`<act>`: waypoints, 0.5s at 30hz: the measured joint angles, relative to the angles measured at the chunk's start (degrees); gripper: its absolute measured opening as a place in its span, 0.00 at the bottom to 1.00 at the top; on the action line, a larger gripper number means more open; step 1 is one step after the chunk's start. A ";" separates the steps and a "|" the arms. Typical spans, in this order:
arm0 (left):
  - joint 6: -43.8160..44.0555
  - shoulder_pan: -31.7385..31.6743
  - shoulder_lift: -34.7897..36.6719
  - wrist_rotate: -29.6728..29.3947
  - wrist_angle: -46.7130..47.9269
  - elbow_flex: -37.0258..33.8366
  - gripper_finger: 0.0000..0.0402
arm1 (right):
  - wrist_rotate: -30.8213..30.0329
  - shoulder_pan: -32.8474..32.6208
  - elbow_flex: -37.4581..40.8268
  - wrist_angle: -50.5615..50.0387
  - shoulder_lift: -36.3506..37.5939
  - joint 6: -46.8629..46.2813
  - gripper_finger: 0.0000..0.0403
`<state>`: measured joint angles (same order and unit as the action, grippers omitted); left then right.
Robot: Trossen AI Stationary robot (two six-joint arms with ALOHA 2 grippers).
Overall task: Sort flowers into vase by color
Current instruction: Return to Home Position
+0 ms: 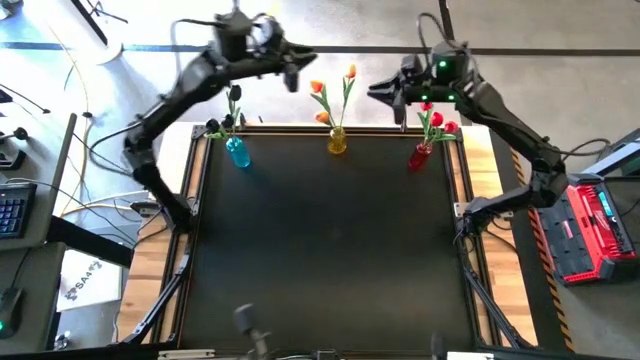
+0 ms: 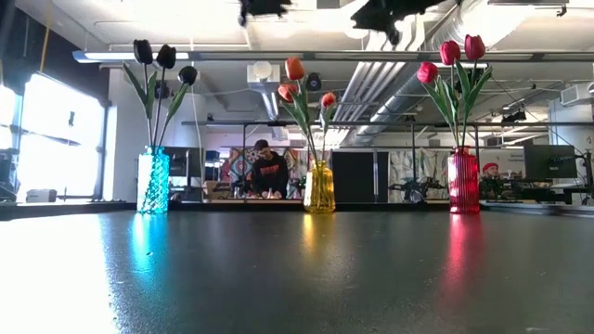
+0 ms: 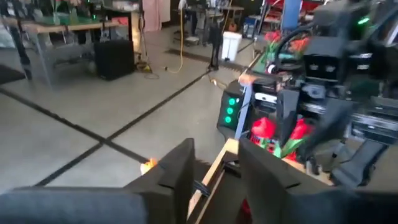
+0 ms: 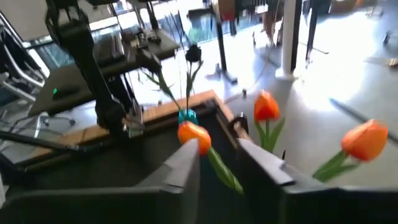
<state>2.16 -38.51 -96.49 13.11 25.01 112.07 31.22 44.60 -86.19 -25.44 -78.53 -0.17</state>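
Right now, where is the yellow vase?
High view: the yellow vase stands at the table's top edge, between the blue vase, left, and the red vase, right.

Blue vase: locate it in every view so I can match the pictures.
High view: blue vase at the table's far edge, leftmost of three.
Low view: far left, holding black flowers.
Left wrist view: not in it.
Right wrist view: a teal sliver mid-picture, under a black flower.
Shared landmark: the orange flowers beside it.
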 joint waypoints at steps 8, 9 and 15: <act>-4.67 -0.66 11.47 1.86 13.87 0.02 0.02 | 0.39 -0.02 -6.98 -3.05 4.28 -0.74 0.02; -4.84 -0.22 12.65 1.89 15.44 -0.36 0.02 | 0.85 -0.02 -7.06 -3.92 5.14 -0.96 0.01; -4.33 4.95 22.67 1.65 14.69 -14.65 0.00 | 1.06 -2.84 -1.38 -7.04 10.93 -4.28 0.00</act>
<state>-2.16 -33.55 -73.82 14.76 39.70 97.42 32.28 41.76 -87.58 -32.48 -67.61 -4.46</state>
